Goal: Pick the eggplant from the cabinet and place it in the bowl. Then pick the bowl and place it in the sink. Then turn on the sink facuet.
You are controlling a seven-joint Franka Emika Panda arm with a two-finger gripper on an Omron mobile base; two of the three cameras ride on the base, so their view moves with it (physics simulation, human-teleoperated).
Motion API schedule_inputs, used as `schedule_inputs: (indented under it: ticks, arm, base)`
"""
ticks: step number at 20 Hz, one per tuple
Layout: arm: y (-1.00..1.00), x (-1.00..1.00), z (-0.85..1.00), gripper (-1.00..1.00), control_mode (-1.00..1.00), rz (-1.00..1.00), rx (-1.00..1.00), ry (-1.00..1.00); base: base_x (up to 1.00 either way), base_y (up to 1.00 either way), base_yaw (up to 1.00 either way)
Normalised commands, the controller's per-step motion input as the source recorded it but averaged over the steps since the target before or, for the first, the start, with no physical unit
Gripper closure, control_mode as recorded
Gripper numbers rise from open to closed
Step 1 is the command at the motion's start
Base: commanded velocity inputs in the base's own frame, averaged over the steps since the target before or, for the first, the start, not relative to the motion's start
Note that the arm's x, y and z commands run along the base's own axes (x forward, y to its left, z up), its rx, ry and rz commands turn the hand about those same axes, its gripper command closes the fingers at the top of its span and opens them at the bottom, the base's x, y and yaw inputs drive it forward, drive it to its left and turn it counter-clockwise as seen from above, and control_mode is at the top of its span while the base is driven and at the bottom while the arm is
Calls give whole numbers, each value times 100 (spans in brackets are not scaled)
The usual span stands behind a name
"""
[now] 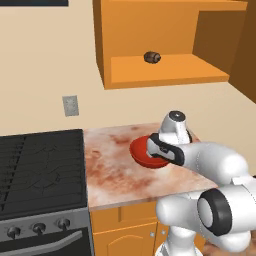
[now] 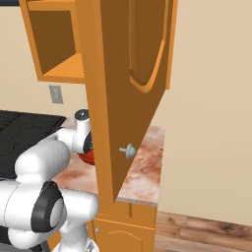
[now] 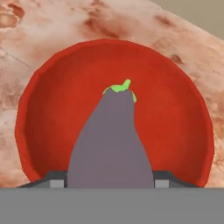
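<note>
Far to the left of the hand, black stove top [image 1: 40, 170] with knobs. Up and away from the hand, boxy orange-brown wooden wall cabinet [image 1: 165, 70], dark brown roundish lump [image 1: 152, 57] on its shelf. Directly beneath the hand [image 3: 111, 186], shallow glossy red round bowl [image 3: 57, 109] on the marbled reddish tabletop [image 1: 115, 175]. Clamped between the two dark finger tips, grey-purple elongated eggplant [image 3: 111, 140], bright green stem tip pointing away from the hand, hanging over the bowl's middle. To the right, open panelled orange cabinet door [image 2: 128, 88] with small grey knob [image 2: 129, 150].
</note>
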Motion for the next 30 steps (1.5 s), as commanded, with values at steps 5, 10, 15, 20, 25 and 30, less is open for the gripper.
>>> schedule_inputs:
  ticks: [5,10,15,20,25,30]
  arm:
    - [0,31,-29,100,-100,0,0,5]
    - [0,16,-21,-100,-100,0,0,3]
    - [0,3,-14,-100,-100,0,0,1]
    - [0,0,-6,-100,-100,1,0,0]
    - [5,-1,16,-100,-100,1,0,0]
    - [68,-22,64,-100,-100,4,-7,-2]
  base:
    - [0,0,0]
    - [0,0,0]
    - [0,0,0]
    - [0,0,0]
    - [0,0,0]
    - [0,0,0]
